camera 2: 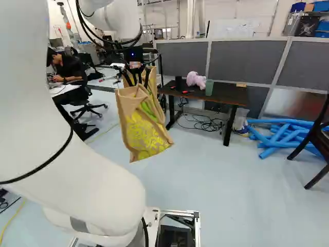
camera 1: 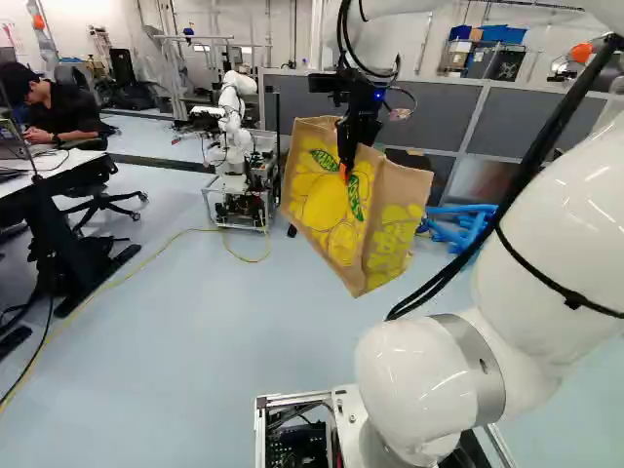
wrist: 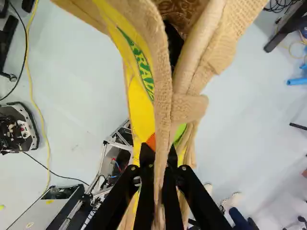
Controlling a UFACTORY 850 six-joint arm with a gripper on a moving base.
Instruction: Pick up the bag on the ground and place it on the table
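Gripper [wrist: 159, 152] clamped on jute tote bag [camera 1: 327, 210] by one upper edge, so it hangs tilted. Held high, probably to clear dark table [camera 2: 229, 93].

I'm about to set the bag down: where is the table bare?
In the right base view, the table is bare from the green cup rightward to the small tan block; crowded leftward, around the pink toy.

Over the floor [camera 2: 205, 175], a way lies open to the table [camera 2: 229, 94] from its near side, onto its near right part. From its left end to its middle stand a black container [camera 2: 178, 83], pink toy [camera 2: 194, 79] and green cup [camera 2: 209, 87]; a grey partition [camera 2: 247, 59] blocks behind it, blue tubes [camera 2: 288, 135] to its right.
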